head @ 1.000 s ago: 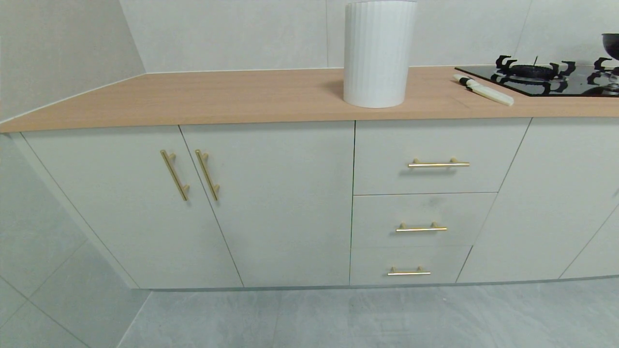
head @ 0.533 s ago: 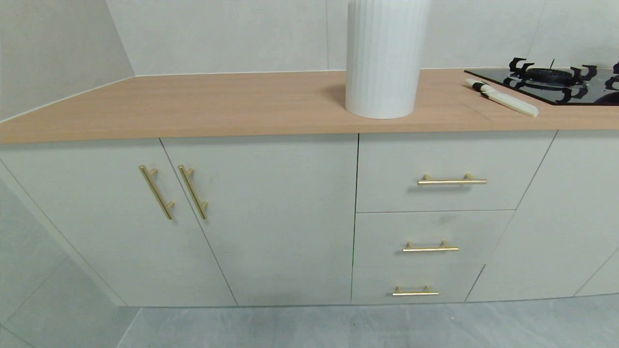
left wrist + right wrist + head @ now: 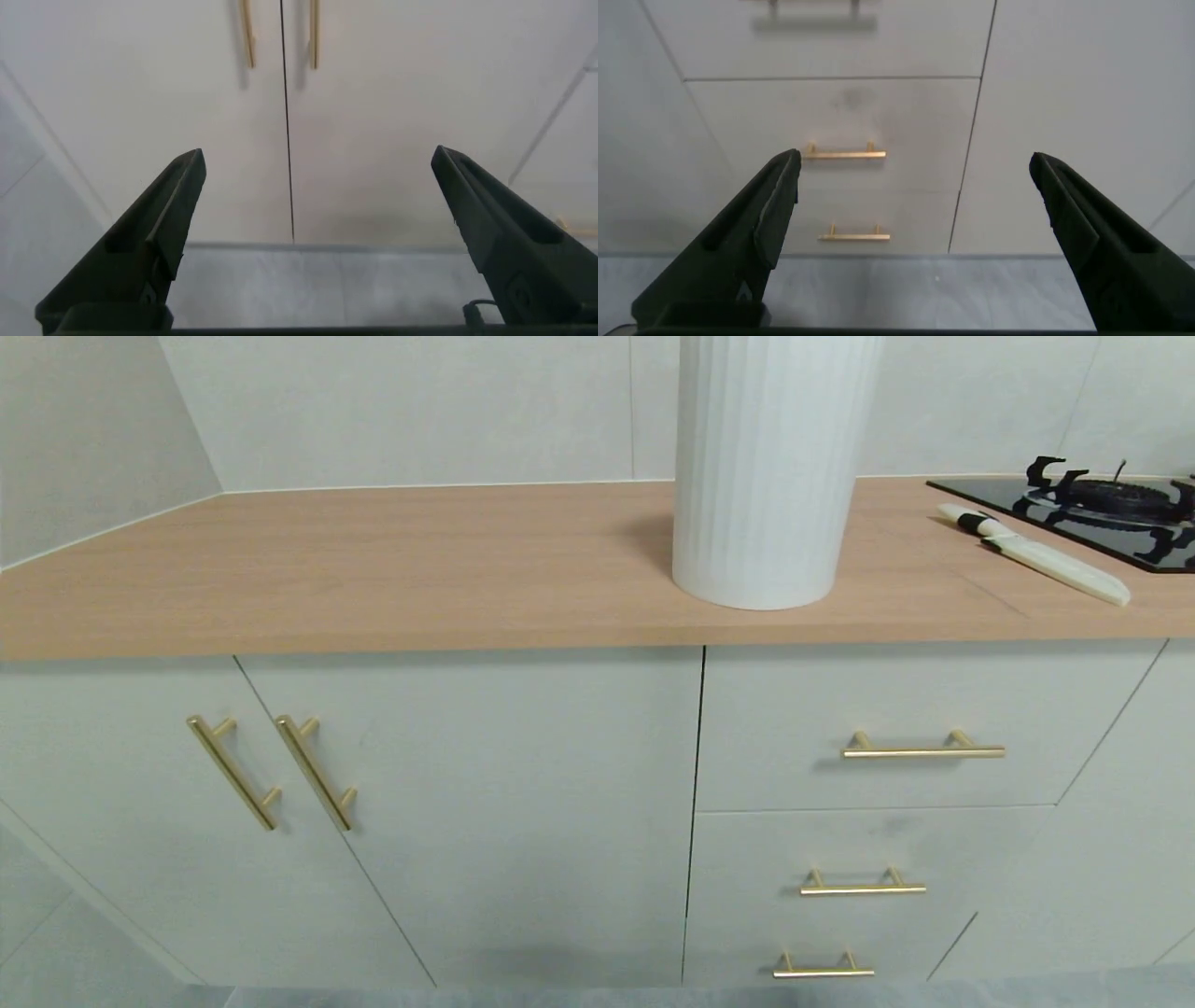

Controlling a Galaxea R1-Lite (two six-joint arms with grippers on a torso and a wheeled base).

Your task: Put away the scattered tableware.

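A cream knife (image 3: 1034, 556) with a black band on its handle lies on the wooden countertop (image 3: 373, 569), just left of the black hob (image 3: 1102, 513). A tall white ribbed container (image 3: 767, 467) stands on the countertop near its front edge. My left gripper (image 3: 318, 159) is open, low in front of the double cabinet doors (image 3: 374, 121) with nothing between its fingers. My right gripper (image 3: 915, 163) is open too, facing the lower drawers (image 3: 842, 154) and holding nothing.
Below the countertop are two doors with slanted gold handles (image 3: 271, 770) and three drawers with gold bar handles (image 3: 922, 749). Tiled walls close the back and the left corner. Grey floor tiles (image 3: 308, 280) run along the cabinet base.
The head view has shifted closer to the counter; the cabinets, container and knife appear larger and lower in the picture. Nothing on the countertop has moved.
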